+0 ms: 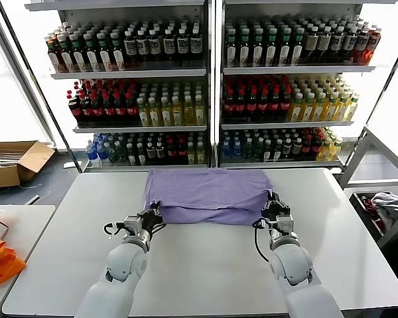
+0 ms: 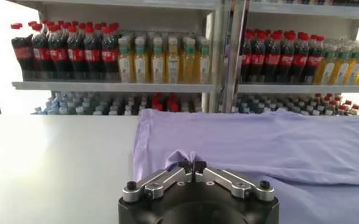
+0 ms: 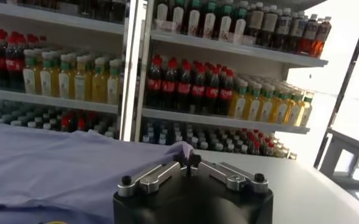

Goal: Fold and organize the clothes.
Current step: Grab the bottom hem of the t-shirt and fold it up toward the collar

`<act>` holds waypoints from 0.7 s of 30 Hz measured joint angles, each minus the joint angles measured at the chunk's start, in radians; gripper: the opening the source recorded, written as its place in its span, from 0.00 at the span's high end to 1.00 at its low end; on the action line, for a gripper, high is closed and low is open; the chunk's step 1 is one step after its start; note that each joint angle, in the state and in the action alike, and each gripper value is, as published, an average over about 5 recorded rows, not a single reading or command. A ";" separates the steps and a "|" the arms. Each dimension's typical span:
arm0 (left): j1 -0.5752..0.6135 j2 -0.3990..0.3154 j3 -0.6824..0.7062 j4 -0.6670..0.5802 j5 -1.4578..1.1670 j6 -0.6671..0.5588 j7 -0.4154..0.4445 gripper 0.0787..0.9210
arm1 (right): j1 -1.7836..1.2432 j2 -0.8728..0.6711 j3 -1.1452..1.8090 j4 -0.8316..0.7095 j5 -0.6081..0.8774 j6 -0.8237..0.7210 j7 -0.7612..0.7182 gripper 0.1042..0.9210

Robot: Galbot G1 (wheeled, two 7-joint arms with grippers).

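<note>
Mid-fold on the white table (image 1: 205,265): lavender T-shirt (image 1: 209,195) lay across the far half, already doubled into a broad band. Left gripper (image 1: 150,218) pinched shut on the near left corner of the cloth; right gripper (image 1: 276,213) clamped likewise on the near right corner. Same pinch seen close up from each wrist, a small peak of fabric caught between the closed fingertips (image 2: 193,164) and (image 3: 188,159). Judged next: both corners to be let go together, or the fold would skew. Printed graphic not visible, presumably turned under. Layers beneath the top fold hidden. Drink shelves (image 1: 212,86) behind; both forearms cut off at the lower edge.
</note>
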 measured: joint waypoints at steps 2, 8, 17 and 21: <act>-0.010 0.003 0.005 0.007 0.006 -0.007 0.004 0.99 | 0.010 0.004 -0.004 -0.010 -0.002 -0.005 0.001 0.99; -0.024 0.008 0.014 0.027 0.040 -0.043 0.012 0.95 | 0.030 0.019 -0.013 -0.023 -0.001 -0.029 0.012 0.82; -0.016 0.015 0.012 0.006 0.061 -0.032 -0.012 0.64 | 0.035 0.035 -0.017 -0.005 0.057 -0.070 0.083 0.50; -0.008 0.022 0.007 -0.017 0.059 -0.009 -0.029 0.50 | 0.016 0.027 -0.013 0.023 0.074 -0.090 0.109 0.36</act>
